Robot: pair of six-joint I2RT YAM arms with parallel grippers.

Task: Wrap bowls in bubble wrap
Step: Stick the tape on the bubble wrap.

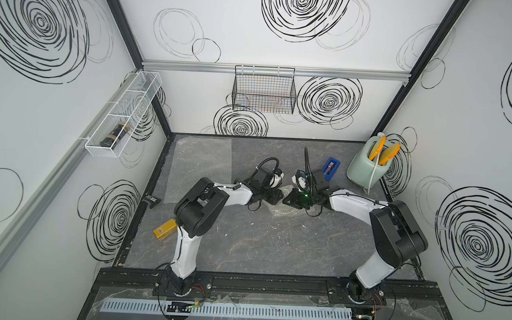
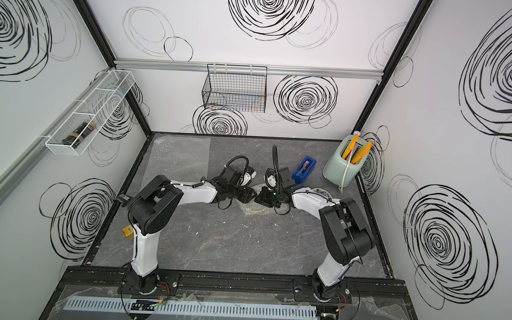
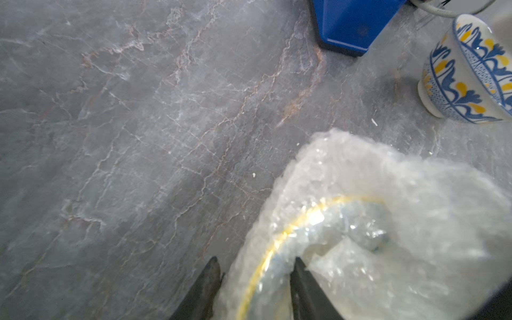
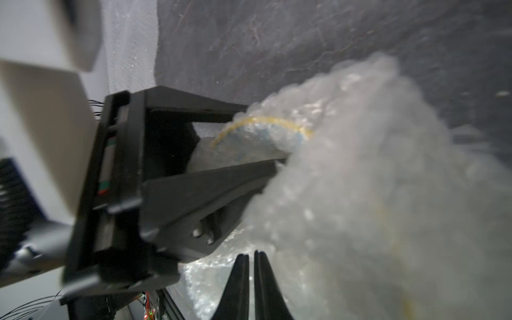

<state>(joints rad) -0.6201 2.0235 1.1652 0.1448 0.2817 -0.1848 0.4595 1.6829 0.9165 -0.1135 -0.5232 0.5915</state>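
Near the middle of the counter [image 1: 274,252], my left gripper [image 3: 255,259] grips the wall of the yellow-rimmed bowl [image 3: 340,219]. One finger is inside and one outside, clamping it through the bubble wrap [image 3: 415,194] bunched around it. My right gripper [image 4: 250,253] is narrowed to a slit just beside that bundle; I cannot tell whether film is caught. Farther, toward the right edge, the blue-patterned bowl [image 3: 465,74] stands upright, unwrapped, near a blue tape dispenser [image 1: 330,168]. A second sheet [image 1: 200,164] lies flat in the far left corner.
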